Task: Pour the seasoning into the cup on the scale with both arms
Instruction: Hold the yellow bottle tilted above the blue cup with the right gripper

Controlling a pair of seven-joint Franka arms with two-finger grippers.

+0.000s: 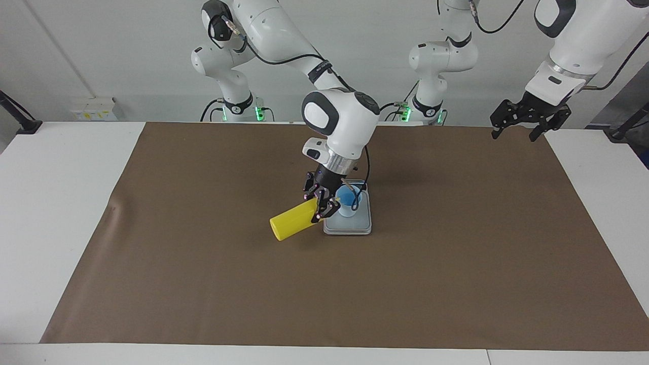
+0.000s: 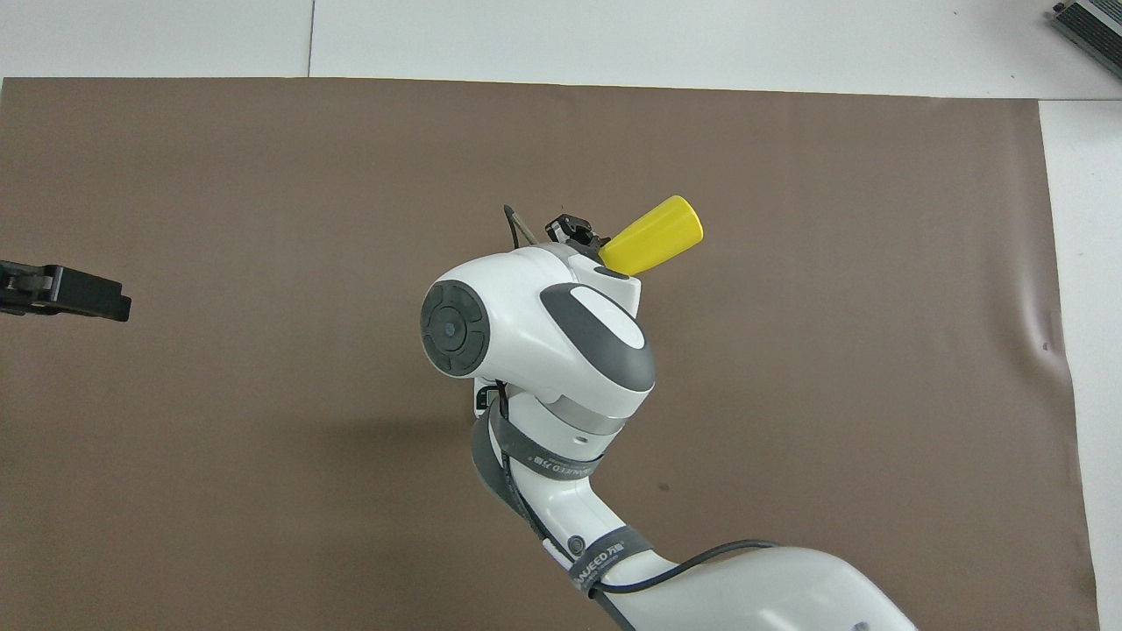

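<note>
My right gripper (image 1: pixel 322 205) is shut on the yellow seasoning bottle (image 1: pixel 293 219). It holds the bottle nearly level, base out toward the right arm's end and nozzle end at the light-blue cup (image 1: pixel 347 197); the nozzle itself is hidden by the fingers. The cup stands on the silver-grey scale (image 1: pixel 350 227) in the middle of the mat. In the overhead view only the bottle's base (image 2: pixel 659 234) shows; the right arm's wrist covers the cup and scale. My left gripper (image 1: pixel 522 124) waits open and empty, raised over the mat's edge at the left arm's end, and it also shows in the overhead view (image 2: pixel 66 292).
A brown mat (image 1: pixel 203 263) covers most of the white table (image 1: pixel 56 203). A grey box corner (image 2: pixel 1091 22) lies at the table's farthest corner on the right arm's end.
</note>
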